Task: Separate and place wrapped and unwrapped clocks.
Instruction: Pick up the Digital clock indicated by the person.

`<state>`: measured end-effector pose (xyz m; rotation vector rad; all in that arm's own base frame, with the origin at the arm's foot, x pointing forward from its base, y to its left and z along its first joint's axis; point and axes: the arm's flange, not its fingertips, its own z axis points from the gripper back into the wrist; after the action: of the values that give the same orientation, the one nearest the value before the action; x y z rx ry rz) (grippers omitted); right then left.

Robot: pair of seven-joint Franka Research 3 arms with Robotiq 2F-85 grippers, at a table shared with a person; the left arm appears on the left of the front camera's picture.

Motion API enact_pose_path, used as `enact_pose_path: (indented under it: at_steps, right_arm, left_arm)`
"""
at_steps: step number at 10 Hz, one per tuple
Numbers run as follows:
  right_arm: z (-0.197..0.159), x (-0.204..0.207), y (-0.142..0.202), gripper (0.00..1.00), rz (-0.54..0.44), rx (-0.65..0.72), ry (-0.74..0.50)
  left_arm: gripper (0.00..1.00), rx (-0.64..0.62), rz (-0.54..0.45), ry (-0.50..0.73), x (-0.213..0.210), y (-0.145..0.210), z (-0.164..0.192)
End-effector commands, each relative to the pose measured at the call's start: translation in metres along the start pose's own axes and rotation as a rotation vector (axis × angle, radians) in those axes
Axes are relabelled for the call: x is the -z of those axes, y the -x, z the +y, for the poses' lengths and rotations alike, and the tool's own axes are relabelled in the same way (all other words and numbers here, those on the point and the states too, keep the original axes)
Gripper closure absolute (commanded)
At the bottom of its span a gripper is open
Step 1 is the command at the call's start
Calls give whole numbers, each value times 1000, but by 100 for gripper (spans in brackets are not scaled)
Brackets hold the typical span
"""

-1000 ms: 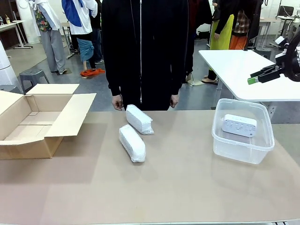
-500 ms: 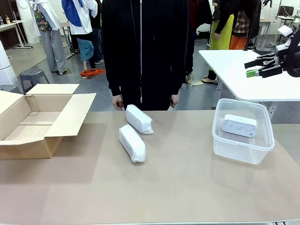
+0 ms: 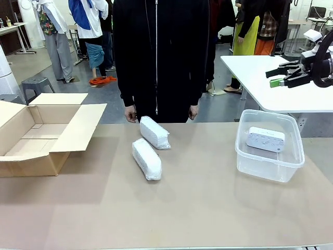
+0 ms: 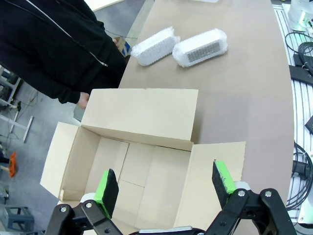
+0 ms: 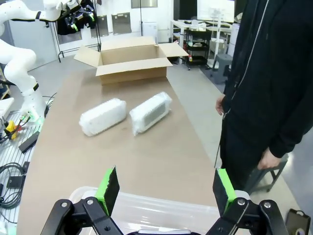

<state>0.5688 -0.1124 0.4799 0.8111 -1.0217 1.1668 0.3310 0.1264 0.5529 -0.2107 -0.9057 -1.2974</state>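
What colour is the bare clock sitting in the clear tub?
The bare clock is white; the front view shows it best.

Wrapped clocks (image 3: 146, 159) crinkly white, bare clock (image 3: 266, 139) white, tub (image 3: 268, 169) clear, box (image 3: 31, 159) brown, tabletop (image 3: 208, 208) tan.

The cardboard box (image 3: 47, 133) is sitting at the left of the table (image 3: 208, 208). Mid-table, the far wrapped clock (image 3: 154, 132) is lying just beside the near wrapped clock (image 3: 146, 158), in front of the person (image 3: 158, 52) standing at the far edge. At the right, the unwrapped clock (image 3: 266, 139) is lying inside the tub (image 3: 265, 172).
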Motion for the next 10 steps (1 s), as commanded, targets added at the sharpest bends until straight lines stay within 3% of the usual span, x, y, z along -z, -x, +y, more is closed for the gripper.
enact_pose_path:
  at_steps: [1, 5, 8, 10]
  right_arm:
    - [1, 2, 1, 0, 16, 33, -26]
    - [11, 20, 6, 0, 63, 65, -104]
    - [20, 26, 13, 0, 328, 36, -115]
    - [15, 15, 19, 0, 422, 43, -77]
  left_arm:
    - [0, 19, -22, -3, 0, 2, 1]
    - [0, 19, -22, -3, 0, 2, 1]
    - [0, 19, -22, -3, 0, 2, 1]
    - [0, 19, -22, -3, 0, 2, 1]
